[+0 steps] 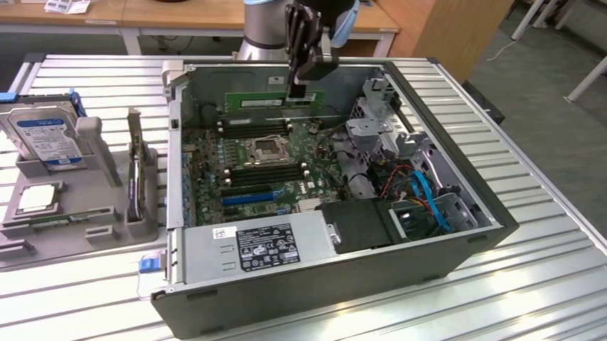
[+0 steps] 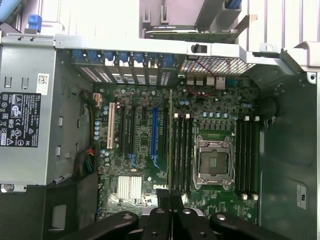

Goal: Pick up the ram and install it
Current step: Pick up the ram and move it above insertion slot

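The ram [image 1: 261, 100] is a long green stick held in the air over the far part of the open computer case [image 1: 493, 220], with its long edge level and its flat face turned toward the exterior view. The gripper [image 1: 300, 89] comes down from above with its fingers pressed together on the stick, pinching it near the end toward the exterior view's right. In the wrist view the ram [image 2: 171, 145] shows edge-on as a thin line running out from the gripper [image 2: 171, 215], parallel to the black memory slots [image 2: 181, 155] and just beside them, with the CPU socket [image 2: 214, 162] on their other side. Below it lies the green motherboard [image 1: 213, 153], and the grey power supply [image 1: 256, 245] fills the near end of the case. The case rests on a slatted metal worktop [image 1: 531, 284]. On the exterior view's left, a grey tray [image 1: 57, 238] carries a hard drive [image 1: 45, 138]
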`<action>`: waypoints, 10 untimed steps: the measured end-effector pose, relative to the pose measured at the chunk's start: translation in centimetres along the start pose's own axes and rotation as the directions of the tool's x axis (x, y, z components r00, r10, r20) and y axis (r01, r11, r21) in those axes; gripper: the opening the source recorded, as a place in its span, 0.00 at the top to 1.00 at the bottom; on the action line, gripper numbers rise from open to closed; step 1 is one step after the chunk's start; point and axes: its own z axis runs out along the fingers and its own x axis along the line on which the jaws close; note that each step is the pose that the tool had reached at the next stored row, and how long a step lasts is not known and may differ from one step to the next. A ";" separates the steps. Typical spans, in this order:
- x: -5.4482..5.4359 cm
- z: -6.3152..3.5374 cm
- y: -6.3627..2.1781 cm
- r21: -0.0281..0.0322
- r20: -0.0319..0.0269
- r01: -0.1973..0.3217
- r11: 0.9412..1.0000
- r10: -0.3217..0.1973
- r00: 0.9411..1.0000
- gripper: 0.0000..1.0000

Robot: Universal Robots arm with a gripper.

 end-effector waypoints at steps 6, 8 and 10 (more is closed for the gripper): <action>-0.5 0.03 0.02 0.000 0.000 0.000 1.000 0.000 1.000 0.88; -0.7 0.04 0.03 0.000 0.000 0.000 1.000 0.000 1.000 0.88; -0.9 0.06 0.04 0.000 0.000 0.000 1.000 0.000 1.000 0.88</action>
